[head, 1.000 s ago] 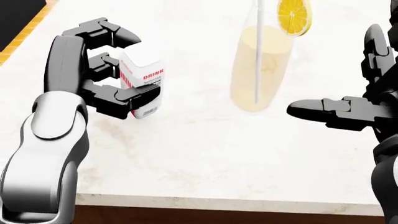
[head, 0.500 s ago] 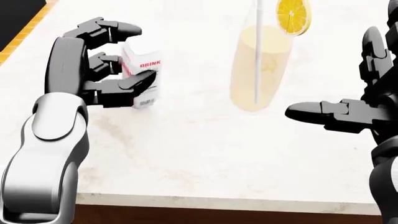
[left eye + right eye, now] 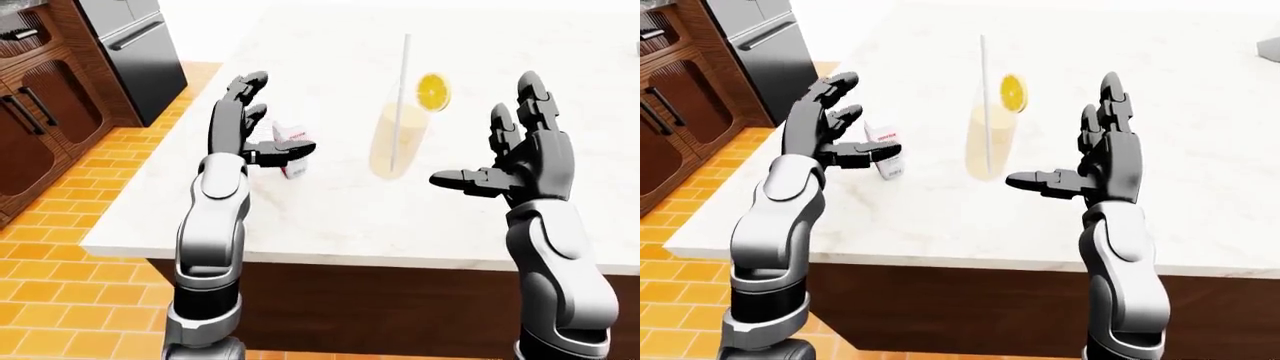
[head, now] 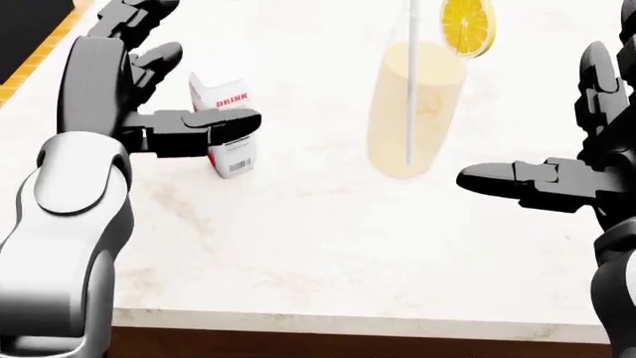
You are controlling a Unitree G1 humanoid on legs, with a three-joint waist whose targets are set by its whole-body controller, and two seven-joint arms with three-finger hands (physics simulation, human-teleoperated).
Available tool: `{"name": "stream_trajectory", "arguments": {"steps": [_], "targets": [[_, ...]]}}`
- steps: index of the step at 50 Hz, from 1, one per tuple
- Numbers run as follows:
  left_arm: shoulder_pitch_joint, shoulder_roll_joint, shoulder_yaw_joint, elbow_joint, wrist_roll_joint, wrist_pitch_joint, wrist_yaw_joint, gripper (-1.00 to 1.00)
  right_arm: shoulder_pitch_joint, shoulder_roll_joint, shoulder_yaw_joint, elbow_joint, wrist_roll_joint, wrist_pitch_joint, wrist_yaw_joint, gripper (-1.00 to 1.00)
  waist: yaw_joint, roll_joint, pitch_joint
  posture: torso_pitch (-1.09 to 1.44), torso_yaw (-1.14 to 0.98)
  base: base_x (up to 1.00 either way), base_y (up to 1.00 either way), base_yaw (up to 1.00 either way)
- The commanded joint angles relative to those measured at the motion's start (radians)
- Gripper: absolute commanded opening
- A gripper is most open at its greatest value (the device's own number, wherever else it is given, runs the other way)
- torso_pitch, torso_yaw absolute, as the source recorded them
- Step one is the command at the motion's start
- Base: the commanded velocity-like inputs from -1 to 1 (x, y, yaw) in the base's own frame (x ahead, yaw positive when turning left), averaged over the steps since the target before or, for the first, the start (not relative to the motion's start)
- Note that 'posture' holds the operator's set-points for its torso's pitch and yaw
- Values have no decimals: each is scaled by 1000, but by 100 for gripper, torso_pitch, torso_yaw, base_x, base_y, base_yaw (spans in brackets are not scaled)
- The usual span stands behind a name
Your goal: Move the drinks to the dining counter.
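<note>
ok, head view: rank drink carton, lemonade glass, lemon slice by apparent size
1. Tall clear lemonade glass, largest.
2. Small white-and-red drink carton, partly hidden by the left robot hand.
3. Yellow lemon slice, smallest, cropped at the top edge.

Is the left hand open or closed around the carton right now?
Open. The left hand has its fingers spread upward, with only the thumb reaching across the upright carton.

A home kitchen, rendered in simulation: a pale marble-topped bench [image 3: 400, 217] fills the middle, dark wooden cabinets [image 3: 40, 112] and a steel refrigerator [image 3: 140, 52] stand at upper left, and orange floor tiles [image 3: 70, 285] run along lower left
</note>
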State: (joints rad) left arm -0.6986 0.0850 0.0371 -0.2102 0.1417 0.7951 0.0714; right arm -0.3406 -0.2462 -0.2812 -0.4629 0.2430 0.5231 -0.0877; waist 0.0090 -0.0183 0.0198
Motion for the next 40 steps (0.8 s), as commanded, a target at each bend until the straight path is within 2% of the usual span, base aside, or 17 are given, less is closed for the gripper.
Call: {"name": "stream_trajectory", "arguments": {"steps": [1,8,10,15,23,24,26,27,29,31,33,34,36,38,39,40], "targets": [[-29,5,2,-43,4,-18,0,71,-24,-11,-8,-35,0,-29,0,100,0,-3,-24,0,0,0,0,0],[0,20,23,-141,-8,41,-13,86,-33,-27,-24,-56,16,-3,-4,100,-1,-2,-22,0,0,0,0,0],[13,31,32,-190,-12,68,-16,100,-33,-31,-30,-71,24,11,-7,100,-1,-1,-21,0,0,0,0,0],[47,54,60,-300,-35,130,-20,100,-38,-51,-55,-100,48,43,-16,100,-1,0,-18,0,0,0,0,0],[24,90,96,-435,-80,251,-6,100,-44,-71,-67,-130,68,85,-36,100,0,0,-13,0,0,0,0,0],[23,93,101,-440,-86,256,-3,100,-45,-72,-69,-138,71,94,-38,100,0,6,-20,0,0,-33,0,0],[23,98,101,-452,-94,266,3,100,-47,-75,-68,-143,70,101,-39,100,-6,9,-54,0,0,-57,0,0],[24,100,101,-452,-97,263,5,100,-49,-76,-69,-146,69,105,-40,100,-9,10,-60,0,0,-91,0,0],[25,100,99,-463,-103,271,10,100,-47,-75,-65,-154,64,109,-42,100,-9,1,-41,0,0,-98,0,0],[24,100,99,-470,-107,277,13,100,-44,-73,-63,-151,58,103,-38,100,-7,-21,-27,0,0,-100,0,0],[26,100,100,-469,-111,274,16,100,-42,-71,-62,-152,56,102,-36,100,-13,-34,-29,0,0,-100,0,0],[24,102,99,-473,-112,279,17,100,-42,-70,-62,-156,56,105,-36,100,-10,-33,-29,0,0,-100,0,0],[24,103,98,-480,-116,284,19,100,-41,-67,-60,-158,53,105,-35,100,0,-15,-21,0,0,-100,0,0],[20,104,99,-483,-118,291,21,100,-42,-65,-58,-155,50,103,-34,100,10,19,-7,0,0,-100,0,0],[19,105,97,-483,-119,291,22,100,-42,-64,-58,-155,49,102,-33,100,15,47,-8,0,0,-100,0,0],[21,105,97,-482,-120,288,22,100,-43,-64,-56,-155,48,102,-32,100,26,103,-23,0,0,-100,0,0]]}}
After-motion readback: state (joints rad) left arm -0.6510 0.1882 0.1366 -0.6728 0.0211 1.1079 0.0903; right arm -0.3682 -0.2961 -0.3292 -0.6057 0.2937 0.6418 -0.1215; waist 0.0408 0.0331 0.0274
